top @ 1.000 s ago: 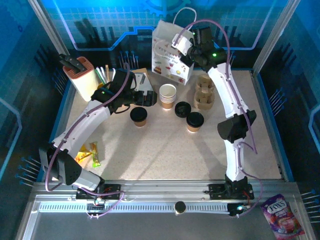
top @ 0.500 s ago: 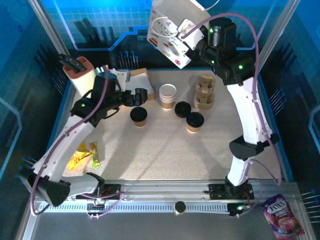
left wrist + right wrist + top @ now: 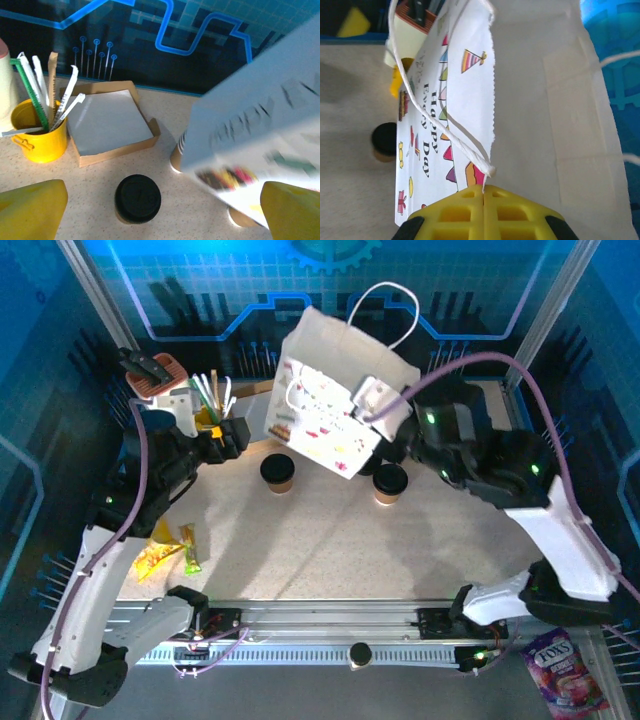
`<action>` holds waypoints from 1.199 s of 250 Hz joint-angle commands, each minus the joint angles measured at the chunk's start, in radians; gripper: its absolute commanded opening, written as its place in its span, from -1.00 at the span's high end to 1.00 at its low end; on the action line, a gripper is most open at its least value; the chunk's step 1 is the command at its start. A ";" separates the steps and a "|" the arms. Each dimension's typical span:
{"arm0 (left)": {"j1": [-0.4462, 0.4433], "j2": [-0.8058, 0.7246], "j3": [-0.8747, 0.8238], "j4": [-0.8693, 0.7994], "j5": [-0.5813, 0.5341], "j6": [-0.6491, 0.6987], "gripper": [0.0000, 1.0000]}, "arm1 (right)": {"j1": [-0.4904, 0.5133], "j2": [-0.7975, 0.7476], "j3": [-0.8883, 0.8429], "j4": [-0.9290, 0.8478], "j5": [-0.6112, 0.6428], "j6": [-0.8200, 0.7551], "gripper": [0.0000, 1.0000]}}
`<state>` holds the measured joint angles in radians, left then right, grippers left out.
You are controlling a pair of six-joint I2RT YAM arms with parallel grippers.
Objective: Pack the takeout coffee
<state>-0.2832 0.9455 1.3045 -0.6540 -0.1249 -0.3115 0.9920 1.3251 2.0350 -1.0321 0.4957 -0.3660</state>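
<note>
The right claw [image 3: 483,192] is pressed shut on the top edge of the white printed paper bag [image 3: 320,425], pinching one wall just beside the end of its string handle [image 3: 479,162]. It holds the bag in the air, tilted, above the far middle of the surface [image 3: 330,560]. A grip at the rim seems meant to leave the bag's mouth free, so that cups can go in once the bag stands upright.

The left claw [image 3: 162,210] is spread wide and holds nothing. It hovers over the far left of the surface, near the yellow pot of straws [image 3: 40,135] and the brown napkin tray [image 3: 107,122], and looks down on a lidded cup.

The takeout coffee is not packed. The left coffee cup [image 3: 277,472], black-lidded, stands on the surface by the bag's lower left corner. The right coffee cup [image 3: 390,482] stands at the bag's near right corner. Both are upright and untouched. I judge that the left claw's open stance suits a grasp on the left coffee cup.
</note>
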 commanded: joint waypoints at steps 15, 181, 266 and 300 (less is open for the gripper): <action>0.010 -0.003 0.033 -0.063 -0.063 0.037 -1.00 | 0.133 -0.103 -0.101 -0.075 0.098 0.188 1.00; 0.015 0.002 -0.021 -0.065 -0.103 0.060 -1.00 | 0.265 -0.132 -0.411 -0.090 -0.013 0.360 1.00; 0.015 0.033 -0.060 -0.042 -0.052 0.056 -1.00 | 0.231 -0.067 -0.508 0.004 -0.017 0.429 1.00; 0.015 0.041 -0.077 -0.026 -0.031 0.060 -1.00 | 0.219 -0.027 -0.523 0.039 0.035 0.451 1.00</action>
<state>-0.2771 0.9829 1.2411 -0.7097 -0.1928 -0.2562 1.2278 1.2713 1.5196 -1.0588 0.4862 0.0402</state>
